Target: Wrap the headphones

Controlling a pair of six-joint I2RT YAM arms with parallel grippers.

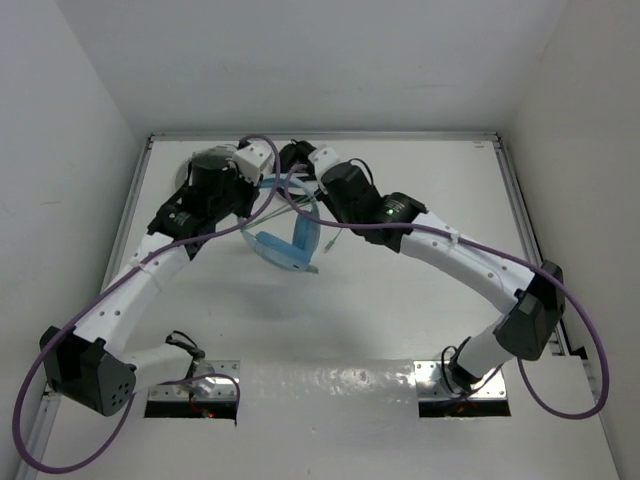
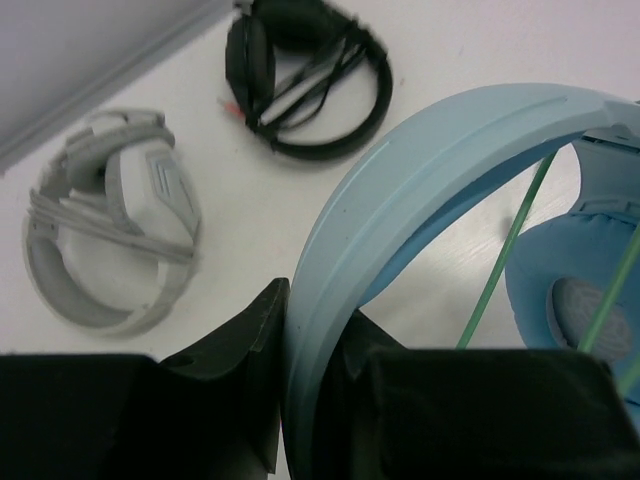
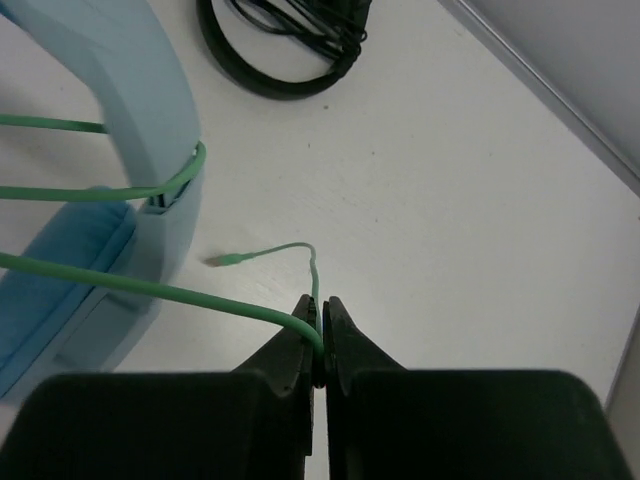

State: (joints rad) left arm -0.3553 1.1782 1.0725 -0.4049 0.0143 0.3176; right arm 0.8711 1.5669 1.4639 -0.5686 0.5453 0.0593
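Toward the far middle of the white worktop [image 1: 400,300], the light blue over-ear headphones [image 1: 288,248] are showing from above, tilted, just near of both wrists.

From the left wrist, the left end effector [image 2: 312,375] is clamping the smooth blue headband between its black fingers [image 2: 255,340]. A padded earcup [image 2: 570,290] is hanging at the right, and the thin pale green cable [image 2: 505,260] is crossing the band's opening. Light grey headphones [image 2: 110,235] and black headphones [image 2: 310,85] are lying beyond, apart from each other.

From the right wrist, the right end effector [image 3: 320,335] is pinching the green cable near its free end. The plug [image 3: 222,260] is hanging above the worktop just beyond.
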